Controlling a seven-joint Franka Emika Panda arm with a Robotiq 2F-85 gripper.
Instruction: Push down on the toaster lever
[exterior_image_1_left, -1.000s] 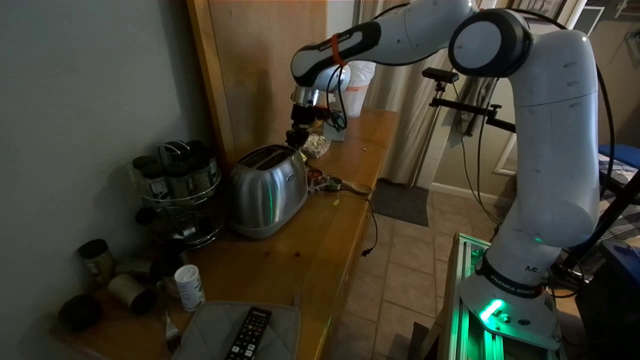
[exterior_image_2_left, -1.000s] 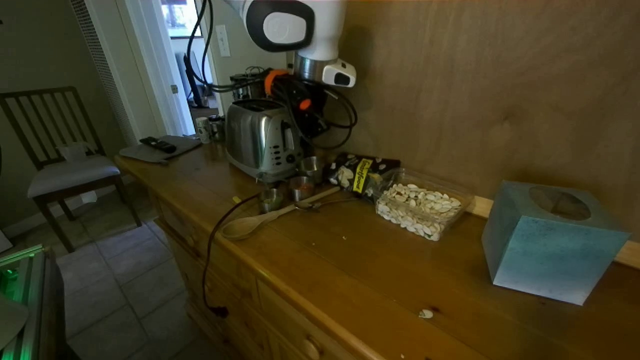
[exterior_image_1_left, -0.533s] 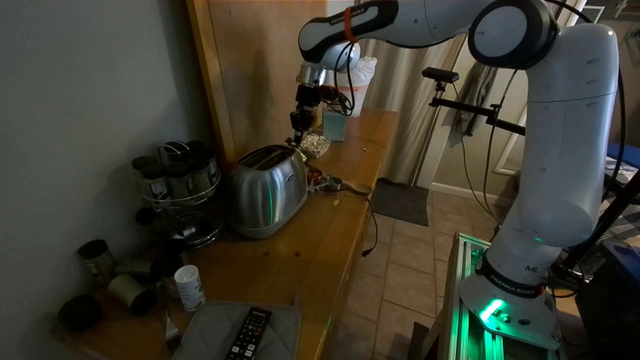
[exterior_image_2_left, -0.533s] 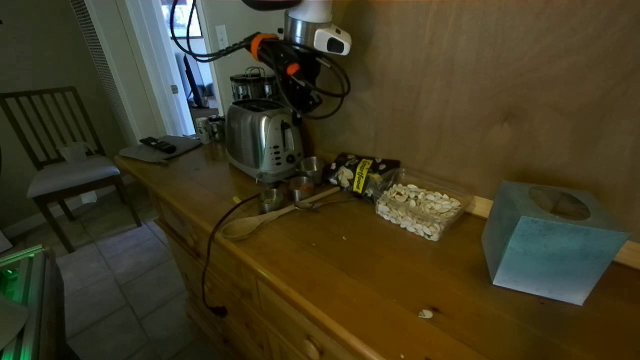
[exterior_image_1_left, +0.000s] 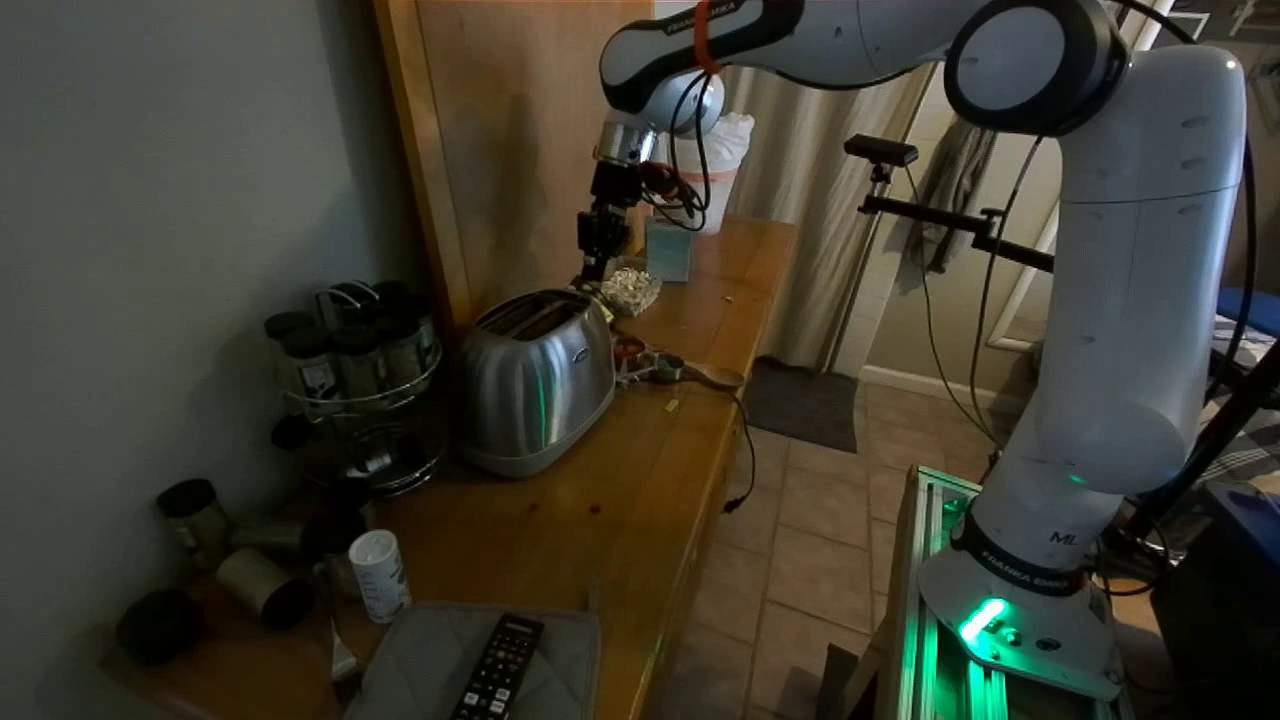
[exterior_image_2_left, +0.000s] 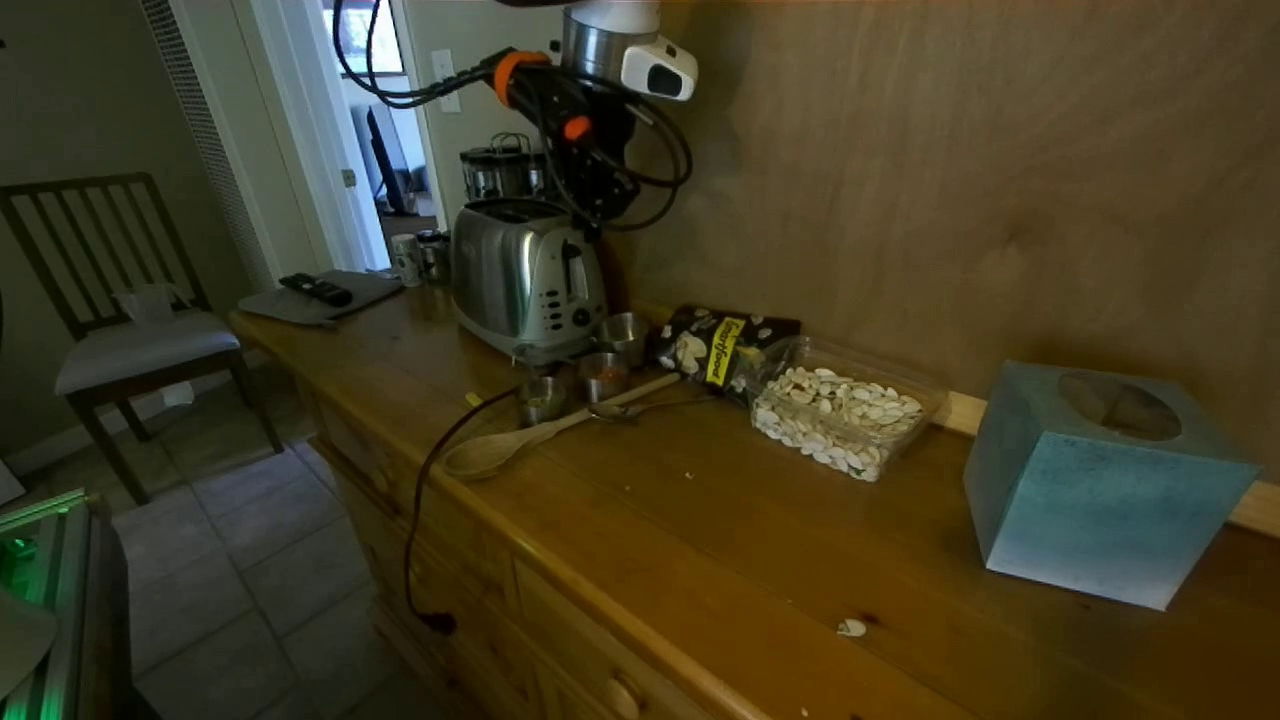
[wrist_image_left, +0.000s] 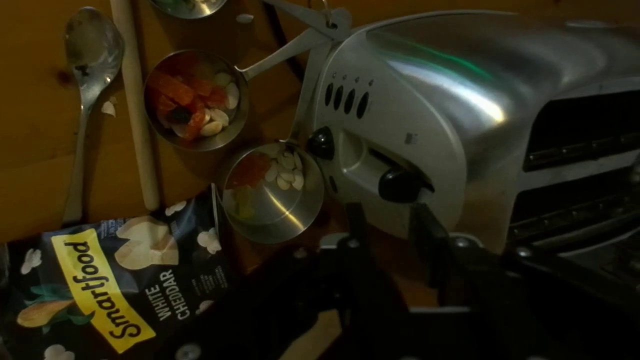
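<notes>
At lower centre of the wrist view my gripper (wrist_image_left: 388, 210) holds nothing, its jaws parted. The black toaster lever (wrist_image_left: 399, 185) sits just right of centre, on the toaster (wrist_image_left: 480, 115) filling the right side. I expect the lever smooth and springily stiff, so I should press squarely on its top face; dimness hides whether I touch it.

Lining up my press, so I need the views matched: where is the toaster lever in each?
Wrist view: toaster lever, right of center.
In an exterior view: toaster lever, above-left of center.
In an exterior view: not visible; silver toaster hides it.
Shared landmark: silver toaster.
</notes>
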